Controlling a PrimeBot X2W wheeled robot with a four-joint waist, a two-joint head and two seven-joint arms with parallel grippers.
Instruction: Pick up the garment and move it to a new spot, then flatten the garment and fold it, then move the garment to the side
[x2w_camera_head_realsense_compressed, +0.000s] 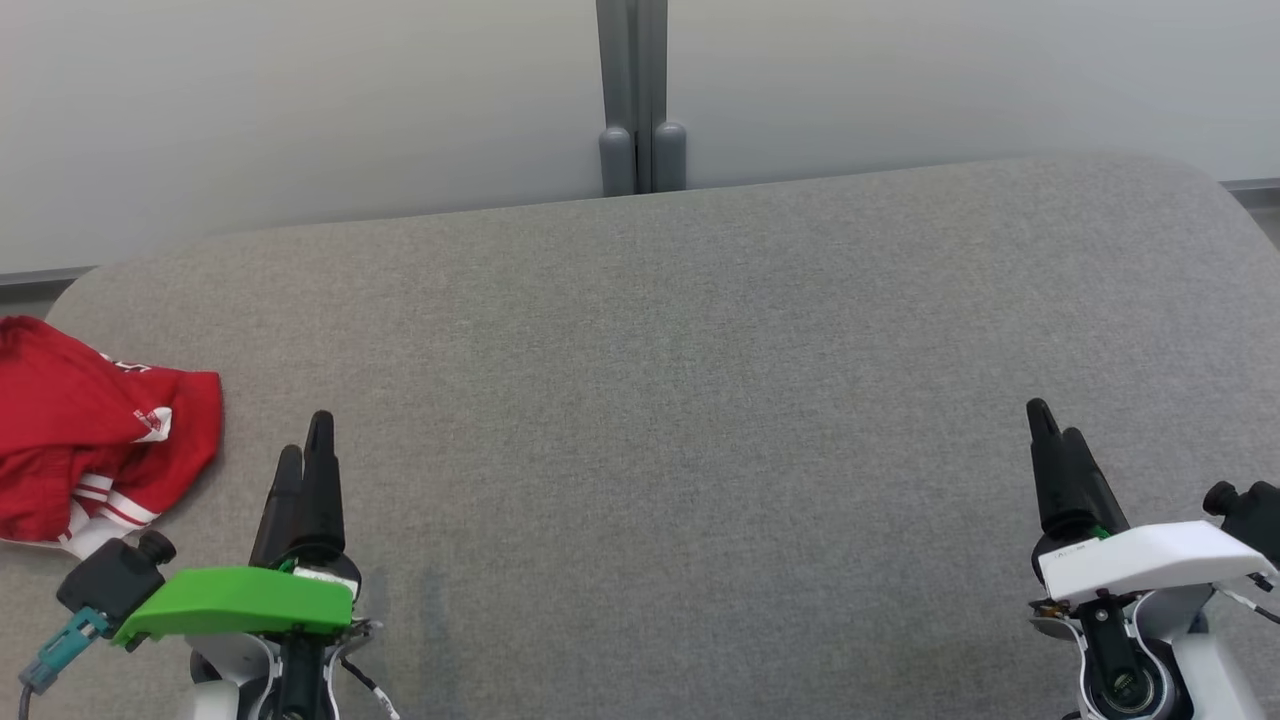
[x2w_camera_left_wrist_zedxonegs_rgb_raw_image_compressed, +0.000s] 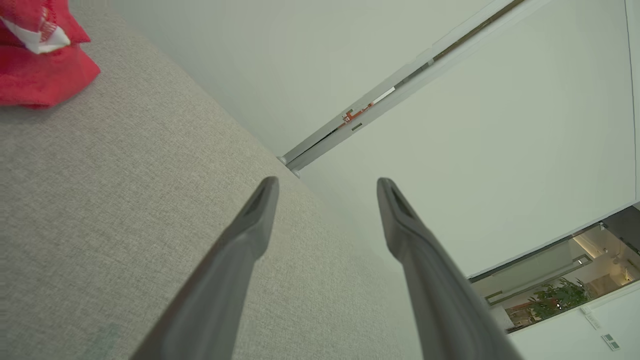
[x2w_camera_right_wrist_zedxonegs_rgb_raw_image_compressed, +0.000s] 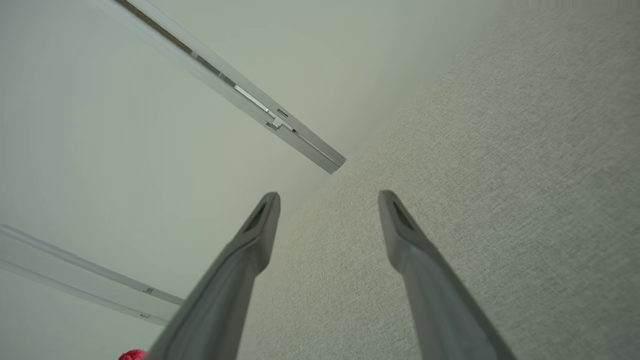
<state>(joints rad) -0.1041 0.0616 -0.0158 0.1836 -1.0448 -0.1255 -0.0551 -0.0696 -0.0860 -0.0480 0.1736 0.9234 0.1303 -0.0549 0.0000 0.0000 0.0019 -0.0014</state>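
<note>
1. Garment (x2w_camera_head_realsense_compressed: 90, 430): red with white striped trim, bunched in a heap at the left edge of the desk (x2w_camera_head_realsense_compressed: 700, 400), partly cut off in the head view. Not flat, not folded.
2. Left pincer (x2w_camera_head_realsense_compressed: 305, 438): released, jaws wide, nothing in them. It sits just right of the heap and a bit nearer, not touching it.
3. Right pincer (x2w_camera_head_realsense_compressed: 1054, 420): also released and empty, over on the right, well apart from the garment.
4. Judgement: pick-up not yet begun, whole task ahead.
5. Left arm should take it, being closest. Swing left and come down on a raised fold near the heap's top, not the flat trim. Pinch few layers so it unfurls on the lift.
6. Lift clear before carrying to the bare desk centre. Dragging would likely bunch it on the grey fabric.
7. Can't tell how much hangs past the left edge. A weak pinch could let it slide off.
</note>
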